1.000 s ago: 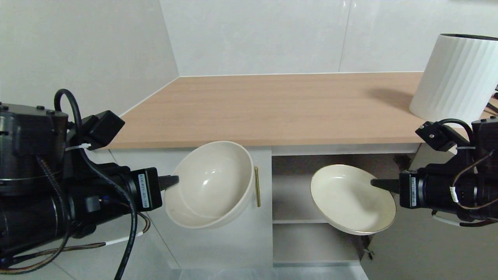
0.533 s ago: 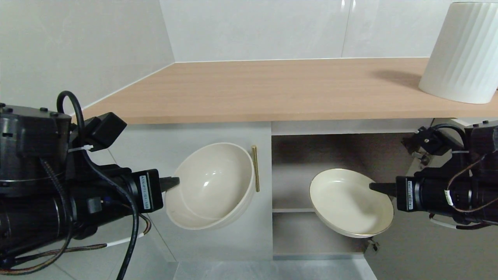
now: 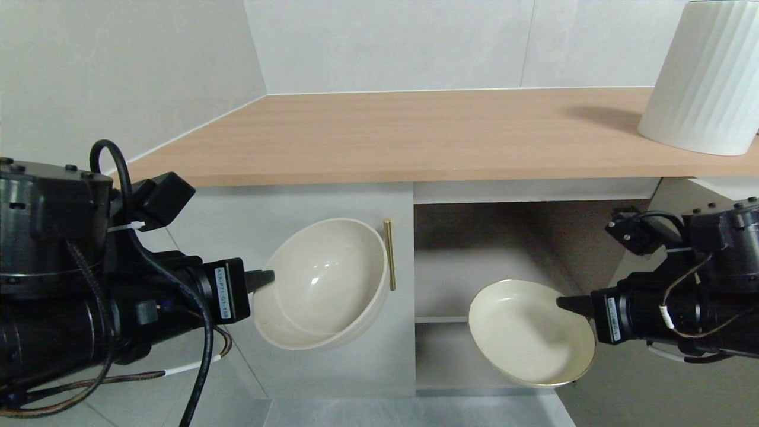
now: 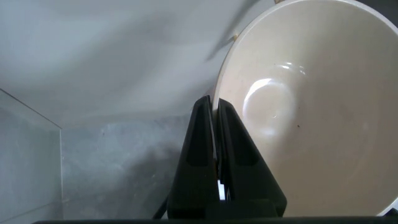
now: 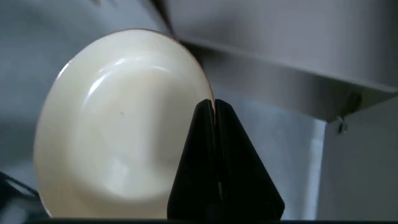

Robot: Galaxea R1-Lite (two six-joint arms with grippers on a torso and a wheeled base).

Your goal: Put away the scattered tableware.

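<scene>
A deep cream bowl (image 3: 323, 283) hangs in front of the closed left cabinet door, its rim pinched by my left gripper (image 3: 265, 279). The left wrist view shows the same bowl (image 4: 311, 106) with that gripper (image 4: 215, 112) shut on its rim. A shallow cream plate (image 3: 531, 332) with a thin gold edge is tilted in front of the open right cabinet compartment, held by my right gripper (image 3: 566, 303). In the right wrist view the plate (image 5: 118, 124) sits clamped at its edge by the right gripper (image 5: 213, 109).
A wooden countertop (image 3: 415, 133) runs above the cabinet, with a white ribbed lampshade (image 3: 708, 77) at its right end. The left door has a brass handle (image 3: 389, 254). A shelf (image 3: 442, 319) divides the open compartment. Tiled walls rise behind and to the left.
My right arm has lowered, carrying the plate down to the level of the cabinet shelf. The head camera shifted a second ago. The left arm and bowl stayed put.
</scene>
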